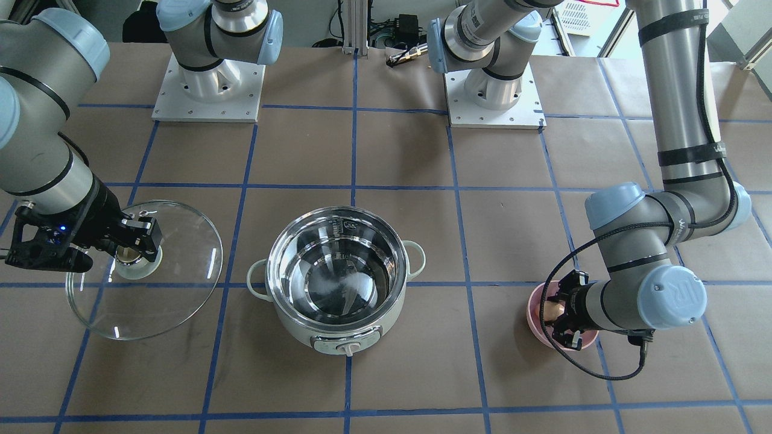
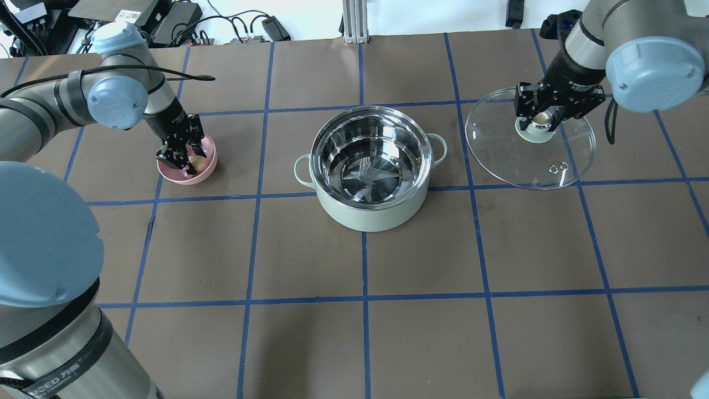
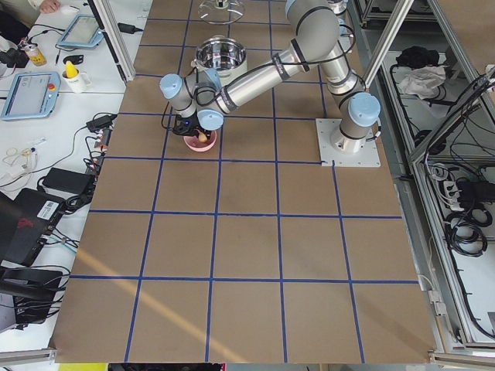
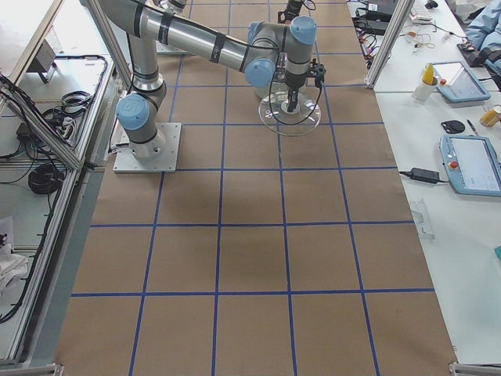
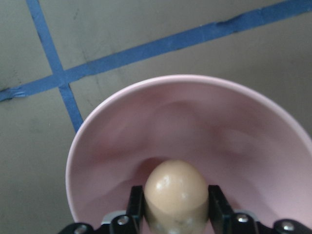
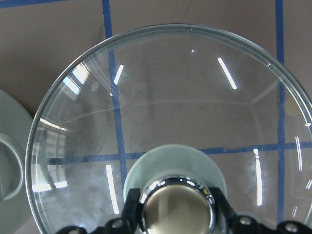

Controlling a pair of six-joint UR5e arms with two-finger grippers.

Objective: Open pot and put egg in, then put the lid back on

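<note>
The pot (image 2: pixel 365 216) stands open mid-table with its steel inside bare; it also shows in the front view (image 1: pixel 338 337). The egg (image 5: pixel 176 187) lies in a pink bowl (image 2: pixel 202 174) to the pot's left in the overhead view. My left gripper (image 2: pixel 185 160) reaches into the bowl, its fingers (image 5: pixel 135 202) pressed on both sides of the egg. My right gripper (image 2: pixel 540 119) is shut on the silver knob of the glass lid (image 2: pixel 532 160), holding it to the pot's right, off the pot. In the right wrist view the lid (image 6: pixel 195 107) fills the frame.
The brown table has a blue tape grid. The arm bases (image 1: pixel 208 90) stand at the robot's side. The pot's loop handle (image 6: pixel 7 161) lies close to the lid's edge. An operator desk with tablets (image 4: pixel 470 164) runs along the far side.
</note>
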